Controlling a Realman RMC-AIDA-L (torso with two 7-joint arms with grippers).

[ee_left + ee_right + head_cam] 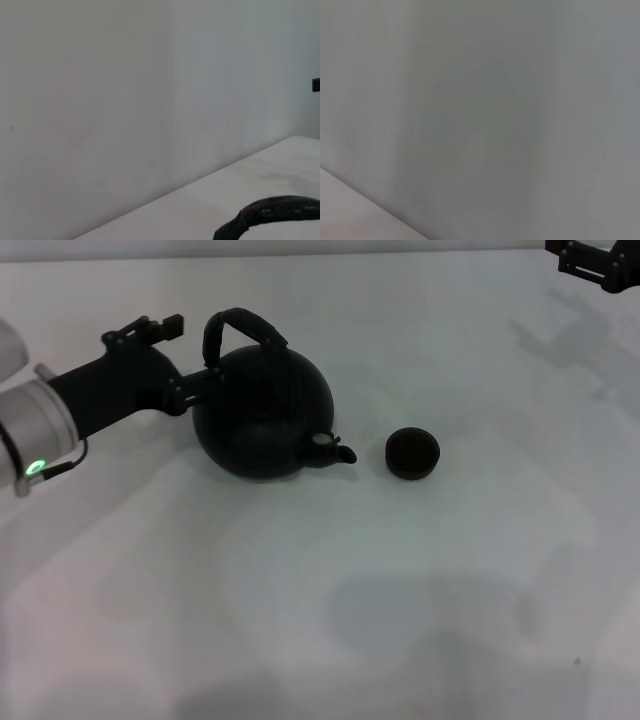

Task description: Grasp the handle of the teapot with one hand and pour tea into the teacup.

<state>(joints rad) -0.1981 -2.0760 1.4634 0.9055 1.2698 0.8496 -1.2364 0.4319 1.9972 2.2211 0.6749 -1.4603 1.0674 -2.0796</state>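
The round matte black teapot (262, 418) stands on the white table, its short spout (341, 451) pointing at the teacup (412, 453), a tiny dark cup just to its right. The arched black handle (243, 325) rises over the pot; part of it also shows in the left wrist view (272, 212). My left gripper (192, 353) is at the pot's left side, its fingers (150, 332) spread apart, right next to the handle's left leg and holding nothing. My right gripper (598, 262) is parked at the far right corner.
The white table (330, 620) stretches wide in front of the pot and cup. A plain grey wall (125, 90) stands behind the table. The right wrist view shows only wall and a strip of table.
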